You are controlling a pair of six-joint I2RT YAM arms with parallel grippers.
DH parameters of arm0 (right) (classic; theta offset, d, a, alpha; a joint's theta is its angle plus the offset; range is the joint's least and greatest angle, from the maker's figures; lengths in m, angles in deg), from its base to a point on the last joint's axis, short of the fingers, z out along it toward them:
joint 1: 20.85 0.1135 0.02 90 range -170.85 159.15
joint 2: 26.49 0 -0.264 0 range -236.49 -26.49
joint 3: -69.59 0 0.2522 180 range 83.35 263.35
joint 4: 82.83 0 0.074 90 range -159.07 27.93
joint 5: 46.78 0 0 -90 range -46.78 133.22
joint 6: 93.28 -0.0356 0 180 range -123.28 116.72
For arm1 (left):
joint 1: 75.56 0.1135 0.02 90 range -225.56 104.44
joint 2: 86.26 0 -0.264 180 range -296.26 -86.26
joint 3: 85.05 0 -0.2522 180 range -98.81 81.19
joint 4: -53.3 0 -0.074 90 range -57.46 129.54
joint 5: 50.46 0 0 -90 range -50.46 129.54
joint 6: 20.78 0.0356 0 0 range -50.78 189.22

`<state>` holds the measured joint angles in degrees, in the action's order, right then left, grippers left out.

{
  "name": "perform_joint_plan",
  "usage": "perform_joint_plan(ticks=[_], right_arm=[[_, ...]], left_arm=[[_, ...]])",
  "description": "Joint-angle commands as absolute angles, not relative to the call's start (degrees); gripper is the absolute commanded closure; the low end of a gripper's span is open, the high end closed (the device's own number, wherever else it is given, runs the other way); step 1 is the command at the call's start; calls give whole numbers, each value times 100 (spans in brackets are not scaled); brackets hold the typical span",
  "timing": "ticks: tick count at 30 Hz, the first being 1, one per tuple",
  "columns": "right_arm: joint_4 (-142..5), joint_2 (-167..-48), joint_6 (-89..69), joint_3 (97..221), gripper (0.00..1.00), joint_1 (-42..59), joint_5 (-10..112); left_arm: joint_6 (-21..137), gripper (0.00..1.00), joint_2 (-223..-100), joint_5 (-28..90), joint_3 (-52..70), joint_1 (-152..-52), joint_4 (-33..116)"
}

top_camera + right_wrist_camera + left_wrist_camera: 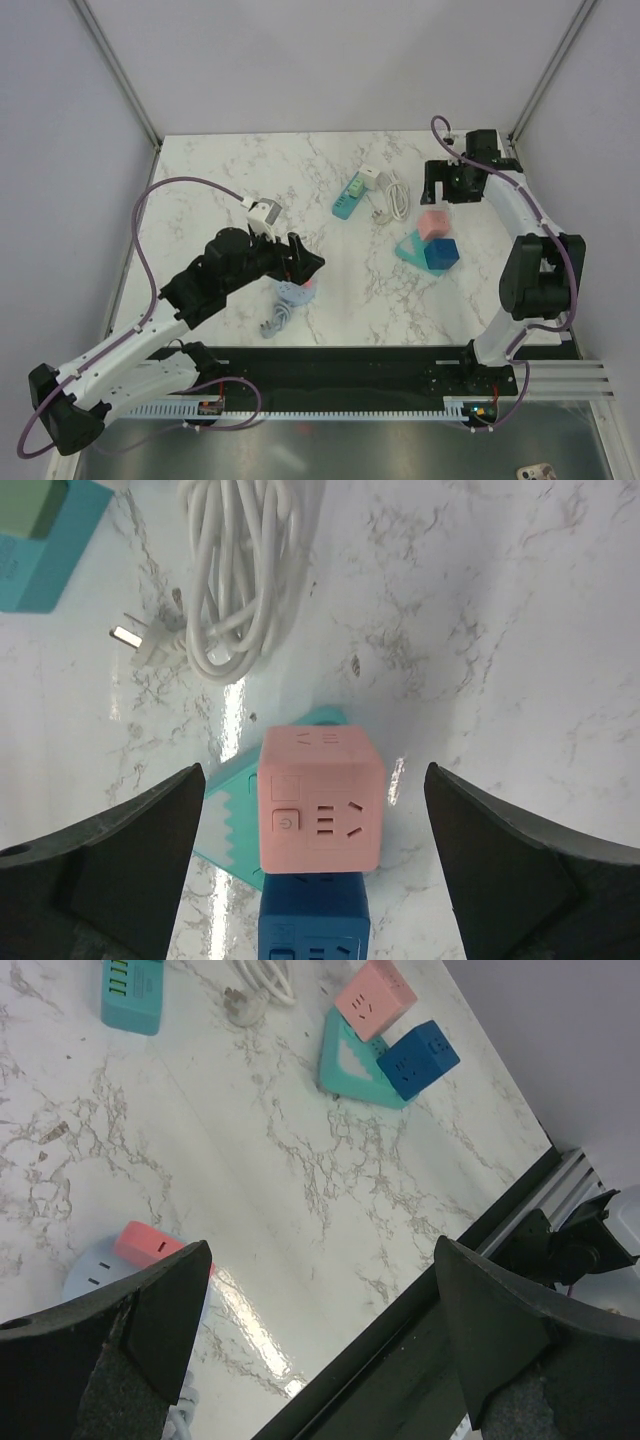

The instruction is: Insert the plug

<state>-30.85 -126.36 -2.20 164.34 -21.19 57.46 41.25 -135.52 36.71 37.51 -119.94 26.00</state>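
Note:
The white plug (378, 212) lies on the table at the end of a coiled white cable (396, 194); the right wrist view shows its prongs (135, 640) and the coil (250, 570). A pink socket cube (433, 224) rests against a blue socket cube (440, 254) and a teal triangular socket (409, 246). My right gripper (447, 192) is open above the pink cube (320, 800), which shows between its fingers. My left gripper (305, 265) is open and empty beside a pale blue round socket (293, 293) with a pink part (150, 1243).
A teal power strip (346, 201) and a white adapter (372, 178) lie left of the cable. A pale cable (275, 318) trails from the round socket. The table's black front rail (400, 1360) shows in the left wrist view.

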Motion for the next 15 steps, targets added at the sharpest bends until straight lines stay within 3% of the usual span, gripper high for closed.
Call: perform_joint_plan(ticks=[1, 6, 9, 12, 15], right_arm=[[-2820, -12186, -249, 16913, 2, -2111, 5289], [-2811, -11571, -695, 16940, 2, -2111, 5350], [-2873, -11061, -1903, 16843, 2, -2111, 5236], [-2837, -10709, -2191, 16624, 2, -2111, 6147], [-2951, -10157, -2218, 16141, 2, -1805, 6308]], left_arm=[[4339, 0, -13390, 3936, 3470, -12003, 2557], [4443, 0, -13539, 3936, 3163, -12003, 2557], [4610, 0, -13688, 4067, 2882, -12003, 2574], [4812, 0, -13803, 4050, 2618, -12003, 2679], [4883, 0, -13786, 3980, 2512, -12003, 2898]])
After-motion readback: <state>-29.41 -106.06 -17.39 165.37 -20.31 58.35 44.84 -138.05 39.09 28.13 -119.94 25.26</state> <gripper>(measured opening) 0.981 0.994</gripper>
